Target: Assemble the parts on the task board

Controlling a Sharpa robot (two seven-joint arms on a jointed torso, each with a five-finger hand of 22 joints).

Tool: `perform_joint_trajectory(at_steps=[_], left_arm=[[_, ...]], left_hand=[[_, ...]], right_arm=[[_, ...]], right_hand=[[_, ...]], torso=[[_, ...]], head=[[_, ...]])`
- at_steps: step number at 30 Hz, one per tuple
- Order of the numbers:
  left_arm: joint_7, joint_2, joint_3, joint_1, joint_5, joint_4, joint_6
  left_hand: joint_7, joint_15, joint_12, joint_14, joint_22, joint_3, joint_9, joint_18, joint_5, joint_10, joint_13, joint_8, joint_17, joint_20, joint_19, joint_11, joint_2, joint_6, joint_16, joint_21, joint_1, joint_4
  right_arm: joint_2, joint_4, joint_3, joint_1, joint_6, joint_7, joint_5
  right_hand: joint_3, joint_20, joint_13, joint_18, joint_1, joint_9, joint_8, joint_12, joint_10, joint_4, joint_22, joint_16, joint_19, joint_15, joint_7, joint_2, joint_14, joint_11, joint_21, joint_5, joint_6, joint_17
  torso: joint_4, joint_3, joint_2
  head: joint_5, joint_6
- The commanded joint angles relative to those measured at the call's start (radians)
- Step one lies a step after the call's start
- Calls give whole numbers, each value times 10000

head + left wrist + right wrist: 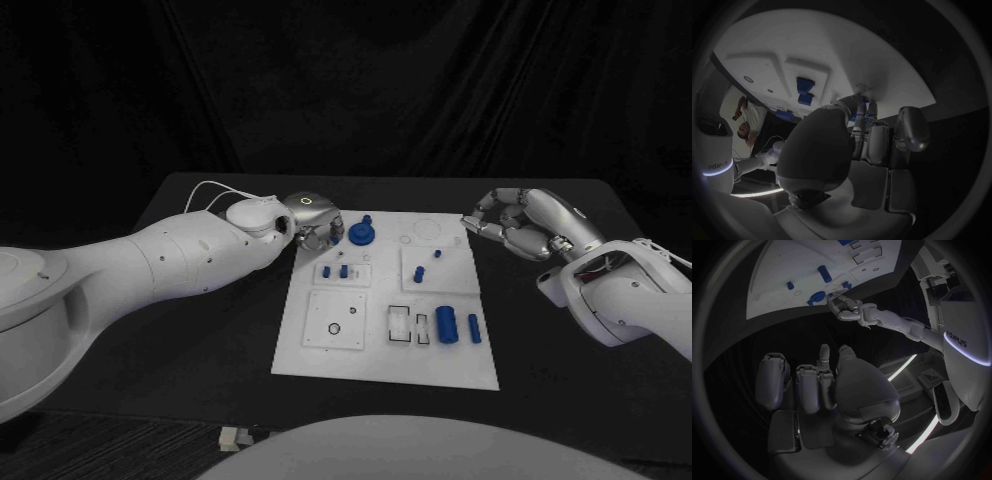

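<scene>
Left hand (307,222) over the far left corner of the board (325,355), fingers bunched and pointed down at its surface. Cannot tell whether pinching anything: in the left wrist view, blue shows just past the fingertips (859,107), touching or not unclear.

Round part (361,235) just beside that hand, on its inboard side, toward the right hand; lying flat, stub at its far side, so no long axis to line up with across the table. Clearly the nearer hand for it.

Right hand (512,225) just off the board's far right edge, fingers curled in and close together, nothing in them. Well apart from the round part, with the board's far strip between.

Short pegs (329,271) near the left hand, on the side toward the robot's body, standing close together. Two cylinders (447,326) well away from both hands, lying flat side by side, long axes running from the robot outward; somewhat nearer the right hand.

Probably the step in hand: grasping or seating the round part with the left hand. Little room there: board edge right under the fingers, bare table beyond it. Open room above the board's middle for either hand.
</scene>
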Motion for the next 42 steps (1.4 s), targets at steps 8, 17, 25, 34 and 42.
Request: perform_joint_trajectory(at_steps=[8,17,25,34,42], left_arm=[[92,77,-19,-86,37,-115,370],[344,-63,-19,-96,37,58,16],[574,-504,-18,-66,37,847,-781],[530,-1269,-17,290,-1503,2482,-2011],[269,-1728,-19,507,-3357,3489,-2074]], left_hand=[[67,20,87,53,1514,166,61,81,147,962,-75,195,-3,28,33,38,89,463,14,50,280,-186],[65,-20,-100,120,1523,123,52,78,181,2012,-209,225,7,15,63,-22,90,662,21,66,407,-403],[84,-14,-242,150,1532,99,20,71,170,2012,-260,171,33,8,84,8,14,610,30,101,429,-444],[-13,-4,-520,227,1540,143,-46,61,165,1892,-351,65,144,18,106,-56,-70,523,68,134,482,-467],[-116,-48,-560,246,1524,163,-67,70,168,1951,-348,36,169,23,80,-172,-77,514,77,69,491,-473]], right_arm=[[-8,23,6,-23,86,-177,-57],[4,18,6,-30,107,-179,-57],[-14,10,6,-37,106,-183,-57],[-22,-16,6,-46,120,-204,-57],[24,-49,6,-64,140,-206,-57]], right_hand=[[-36,-72,2604,107,127,-20,18,-34,1047,-30,1761,-40,-21,-72,-10,16,783,-52,-46,53,79,1185],[-34,-73,2604,110,135,-23,20,-34,1047,-29,1758,-43,-25,-74,-13,21,782,-54,-58,53,88,1180],[-34,-73,2604,110,135,-23,20,-34,1047,-29,1758,-43,-25,-74,-13,21,782,-54,-58,53,88,1180],[-34,-74,2604,111,142,-27,21,-34,1047,-27,1757,-44,-25,-76,-15,23,782,-57,-61,52,98,1178],[-34,-74,2604,111,142,-27,21,-34,1047,-27,1757,-44,-25,-76,-15,23,782,-57,-61,52,98,1178]], torso=[[-1,-9,0],[6,-7,2],[6,-2,-6],[12,1,-18],[1,3,-18]], head=[[3,-2],[7,-2],[-19,-2],[-9,-2],[-1,-2]])
